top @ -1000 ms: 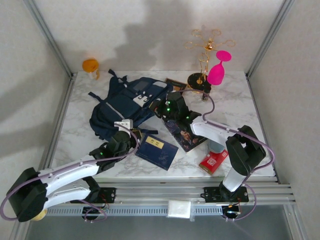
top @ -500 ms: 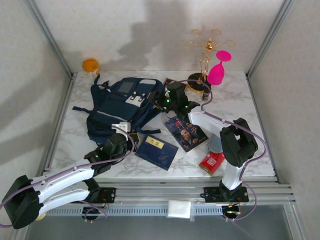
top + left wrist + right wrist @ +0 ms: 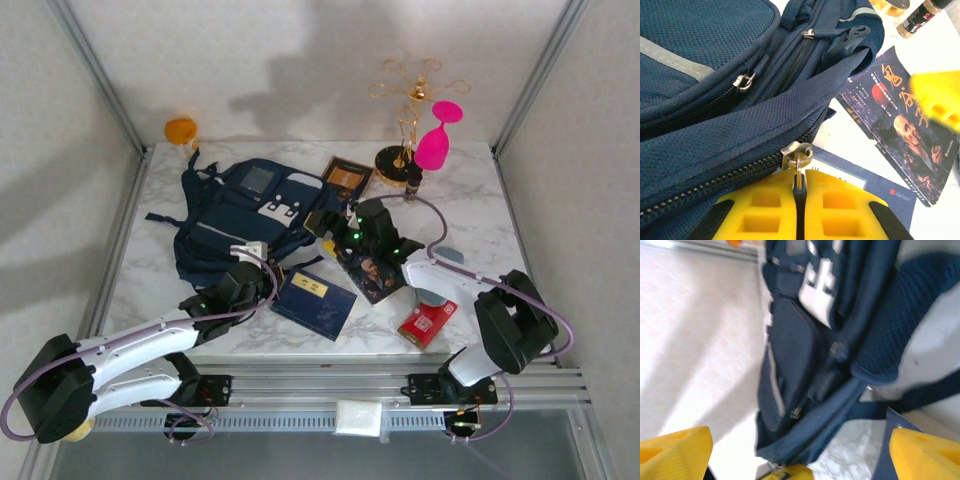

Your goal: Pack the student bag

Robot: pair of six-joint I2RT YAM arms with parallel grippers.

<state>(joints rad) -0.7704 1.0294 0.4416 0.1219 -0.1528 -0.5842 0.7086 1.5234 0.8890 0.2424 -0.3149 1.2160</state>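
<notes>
From above, the student bag [image 3: 245,215] lies flat on the far-left part of the marble table [image 3: 470,200], not yet packed. The left gripper [image 3: 248,272] sits at the bag's near edge. The right gripper [image 3: 345,228] is at the bag's right side. A blue book [image 3: 315,300] lies just off the bag's near-right corner, and a dark-covered book [image 3: 372,270] lies to the bag's right.

At the left wrist, the yellow fingers [image 3: 765,210] are clamped tight on the zip pull [image 3: 798,172], which hangs from its slider on the bag's main zipper. The teeth beside it look closed. So the job in hand reads as unzipping the main compartment.

To do it well, draw the pull along the line of the teeth rather than away from the fabric, and follow the curve of the seam. A sideways tug could jam the slider or drag the whole bag.

At the right wrist, the jaws stand wide apart and grip nothing, with the bag's side and a shoulder strap ahead of them. That hand is best used as an anchor. It could pinch the fabric or a strap on the bag's right side and hold it there, so the zipper runs taut instead of bunching. Go slowly and watch for puckering cloth ahead of the slider.
</notes>
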